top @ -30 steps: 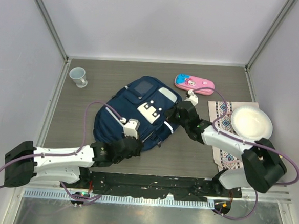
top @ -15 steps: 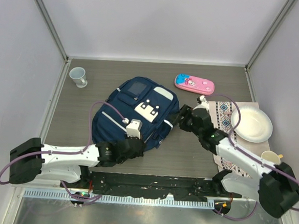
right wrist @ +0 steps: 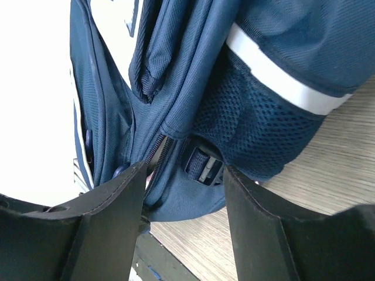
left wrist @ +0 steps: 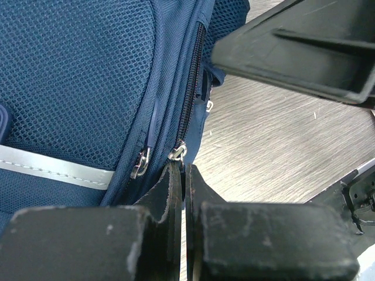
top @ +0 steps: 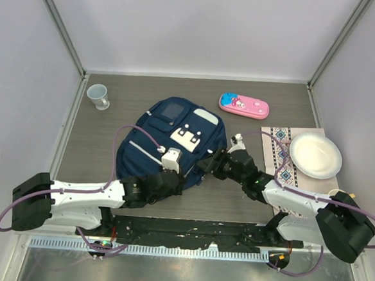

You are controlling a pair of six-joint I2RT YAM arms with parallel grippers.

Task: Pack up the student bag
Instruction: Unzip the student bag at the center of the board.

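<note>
1. Progress, nearest item: the student bag lies flat at the middle of the table. Its near edge faces the arm bases, and both grippers are at that edge.
2. Zip, left wrist view: the teeth are meshed all the way from the zip slider up the seam. A second pull hangs just beside the slider. No gap and no lining show. Judgement: the compartment is not yet opened.
3. Items outside the bag, going farther:
   - A paper plate sits on a patterned mat to the right of the bag.
   - A pink pencil case lies beyond the bag toward the far right, apart from it.
   - A cup stands at the far left.
   - Nothing can be seen inside the bag.
   - Judgement: packing proper has not begun. What is left is to unzip, load and close. Which items are meant to go in cannot be told.
4. Left gripper: the jaws are pressed together with their tips right at the slider. They appear clamped on its pull tab, though the tab itself is hidden between the pads.
5. Right gripper: the jaws stand well apart and straddle the bag's near right corner, where a black buckle sits below the mesh. It grips nothing. Whether a finger touches the fabric cannot be told.
</note>
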